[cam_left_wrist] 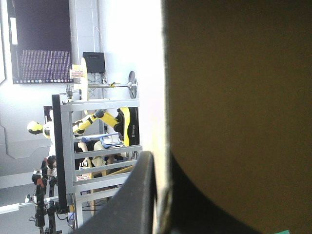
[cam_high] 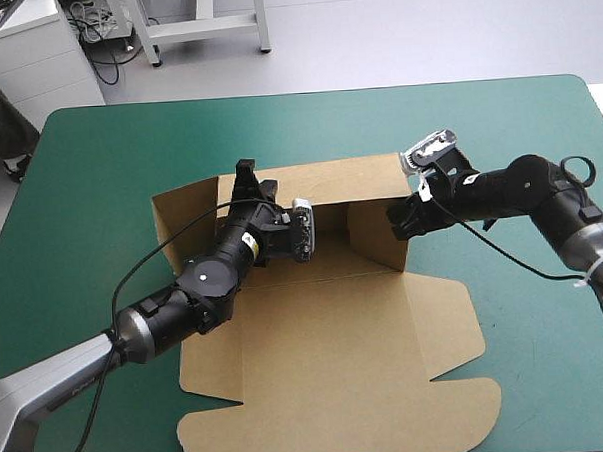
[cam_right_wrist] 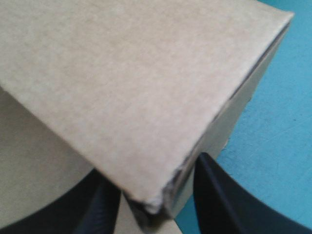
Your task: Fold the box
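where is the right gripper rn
In the high view the right gripper is right of the table's middle, closing on the raised right wall of the box, whose flat part lies nearer the camera.

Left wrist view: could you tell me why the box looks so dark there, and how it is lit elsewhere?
Left wrist view: the box shows its shaded side against a bright background, so it looks nearly black. Right wrist view: its wall is evenly lit, dark only along the fold's seam. High view: soft, even light, with slight shadow inside the raised walls.
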Controlling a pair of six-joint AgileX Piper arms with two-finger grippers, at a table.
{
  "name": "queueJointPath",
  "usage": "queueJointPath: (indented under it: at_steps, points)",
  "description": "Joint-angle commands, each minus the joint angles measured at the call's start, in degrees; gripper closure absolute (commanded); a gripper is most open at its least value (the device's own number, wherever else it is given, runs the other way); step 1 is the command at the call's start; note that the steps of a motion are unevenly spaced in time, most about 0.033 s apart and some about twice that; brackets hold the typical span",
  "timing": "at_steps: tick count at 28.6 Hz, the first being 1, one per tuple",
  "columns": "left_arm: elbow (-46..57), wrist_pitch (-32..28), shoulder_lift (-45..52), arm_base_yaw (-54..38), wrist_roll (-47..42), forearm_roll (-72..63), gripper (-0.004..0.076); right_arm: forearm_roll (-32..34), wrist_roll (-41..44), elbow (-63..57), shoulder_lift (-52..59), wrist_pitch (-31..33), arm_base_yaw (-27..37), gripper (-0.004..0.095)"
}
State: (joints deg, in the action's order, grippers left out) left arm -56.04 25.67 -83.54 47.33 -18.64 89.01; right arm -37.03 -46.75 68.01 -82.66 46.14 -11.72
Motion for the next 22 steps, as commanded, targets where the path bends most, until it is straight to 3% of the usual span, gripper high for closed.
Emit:
queueJointPath:
  at_steps: [1, 3, 5, 9, 11, 15, 19, 22]
  points:
    - [-1.15, -2.77, 0.96, 0.31, -0.24, 0.59, 0.0732, -2.05, -0.52, 1.41, 1.63, -0.87, -0.01, 0.0762]
    - [-1.15, -3.02, 0.96, 0.31, -0.24, 0.73, 0.0733, -1.79, -0.52, 1.41, 1.63, -0.79, -0.01, 0.0878]
    - [-1.15, -3.44, 0.96, 0.31, -0.38, 0.73, 0.0733, -1.79, -0.52, 1.41, 1.63, -0.74, -0.01, 0.0927]
    - [-1.15, -4.27, 0.96, 0.31, -0.85, 0.73, 0.0706, -1.51, 0.56, 1.41, 1.63, -1.95, -0.01, 0.0929]
    - [-1.25, -4.99, 1.07, 0.35, -0.93, 0.85, 0.0661, -0.08, 3.36, 1.41, 1.63, -3.87, -0.01, 0.0929]
    - [-3.59, -5.26, 1.07, 1.70, -2.27, 0.85, 0.0499, 5.46, 5.47, 1.88, 1.63, -5.70, -0.01, 0.0929]
    - [-7.23, -4.28, 1.07, 3.49, -3.93, 0.73, 0.0346, 15.33, 15.72, 3.50, 1.63, -6.70, -0.01, 0.0930]
    - [-9.73, -1.75, 1.07, 5.77, -4.05, 0.63, 0.0295, 22.91, 23.79, 4.92, 1.63, -6.96, -0.01, 0.0930]
